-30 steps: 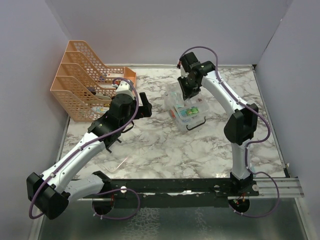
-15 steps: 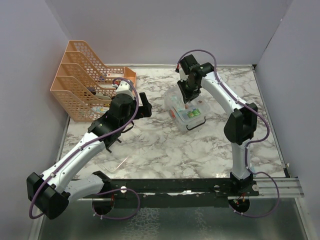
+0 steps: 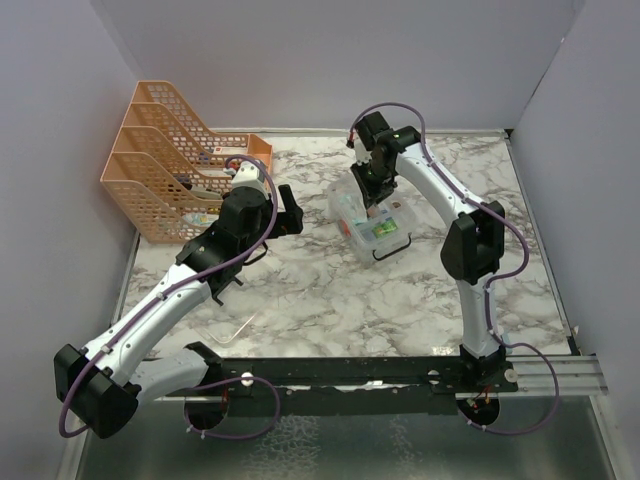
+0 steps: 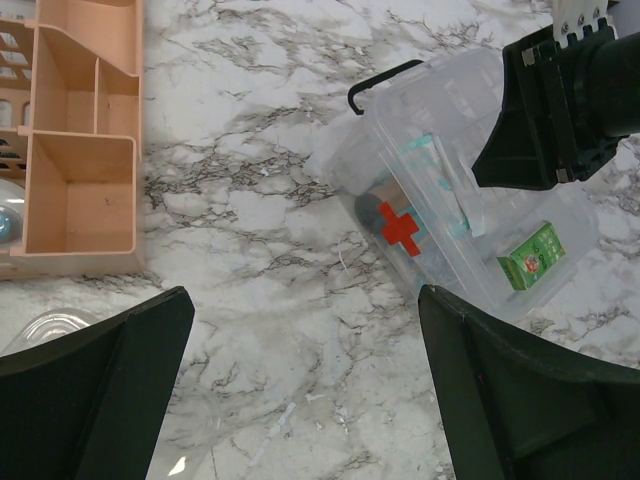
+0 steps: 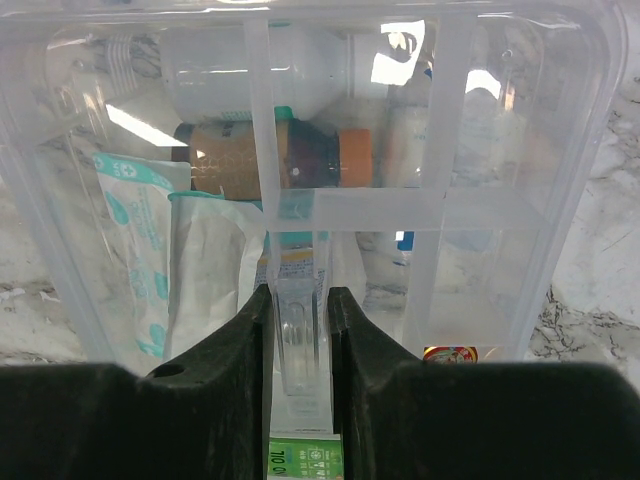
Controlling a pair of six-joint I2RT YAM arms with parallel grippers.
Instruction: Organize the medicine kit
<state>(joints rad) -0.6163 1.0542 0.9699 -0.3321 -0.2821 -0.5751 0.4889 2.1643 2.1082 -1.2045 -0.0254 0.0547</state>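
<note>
The right claw [image 5: 298, 300] was clamped on a narrow clear tab [image 5: 297, 350] of the kit [image 3: 383, 228]. The kit was a see-through plastic box with a red cross, lying directly beneath that claw on the marble table [image 3: 300, 290]. The left claw [image 4: 305, 300] hung spread wide, with the kit just beyond its right finger.

Overhead, two close wrist views; shared kit [image 3: 385, 230]

The clear, black-handled medicine kit [image 3: 350, 215] sits right of centre, toward the far side of the table [image 3: 320, 290]. It holds a green carton [image 4: 532, 257], a flat-lying brown bottle [image 5: 240, 158] and gauze packets [image 5: 140, 230].
</note>
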